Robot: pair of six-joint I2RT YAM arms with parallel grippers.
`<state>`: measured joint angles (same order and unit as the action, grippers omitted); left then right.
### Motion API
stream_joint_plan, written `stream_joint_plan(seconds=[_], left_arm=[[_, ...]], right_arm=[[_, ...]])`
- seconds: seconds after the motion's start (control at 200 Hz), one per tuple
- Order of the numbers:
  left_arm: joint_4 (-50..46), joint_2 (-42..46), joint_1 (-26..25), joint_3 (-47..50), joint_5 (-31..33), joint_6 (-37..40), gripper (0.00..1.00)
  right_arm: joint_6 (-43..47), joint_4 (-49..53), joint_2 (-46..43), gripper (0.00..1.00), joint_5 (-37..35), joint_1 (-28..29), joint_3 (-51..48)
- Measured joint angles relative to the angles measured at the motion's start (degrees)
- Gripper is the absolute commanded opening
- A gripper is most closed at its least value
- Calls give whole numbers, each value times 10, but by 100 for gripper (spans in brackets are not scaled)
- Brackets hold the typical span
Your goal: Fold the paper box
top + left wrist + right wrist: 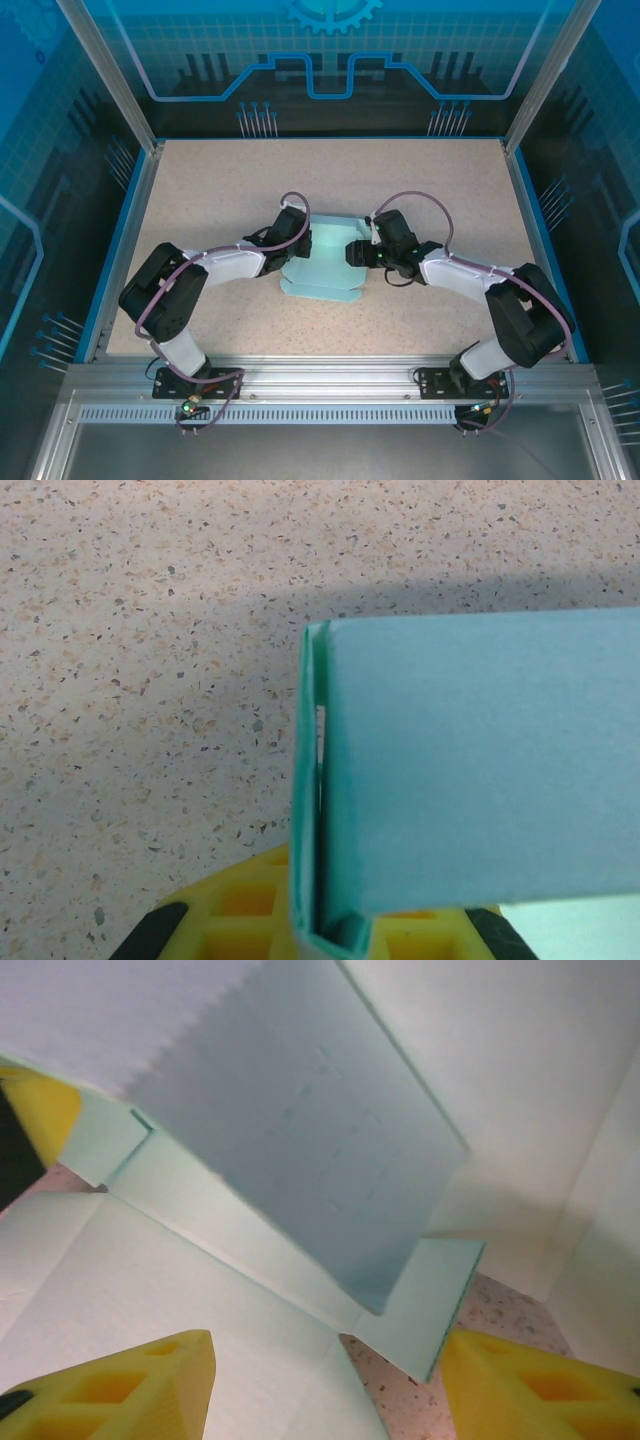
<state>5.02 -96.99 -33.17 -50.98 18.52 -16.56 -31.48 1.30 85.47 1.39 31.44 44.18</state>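
Top view: paper box point(325, 275) mid worktop point(220, 180), partly folded, several walls raised. At its left edge left tool point(299, 242), at its right edge right tool point(357, 252); both arms crowd over it. Worktop speckled beige, blue rim; blue-lit panels point(330, 50) around, metal rail point(320, 385) in front.

Left wrist: tool clamped tight on doubled card wall of box; yellow fingers point(240, 910) either side. Wall upright, blocks right half.

Right wrist: tool open, fingers point(130, 1380) well apart, box flap beyond gap.
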Motion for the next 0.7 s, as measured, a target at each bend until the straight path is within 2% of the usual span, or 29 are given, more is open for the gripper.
stream_joint_plan(seconds=[0.7], left_arm=[[-1,0,0,0,-3,0,5]], right_arm=[[0,-36,47,59,49,16,33]])
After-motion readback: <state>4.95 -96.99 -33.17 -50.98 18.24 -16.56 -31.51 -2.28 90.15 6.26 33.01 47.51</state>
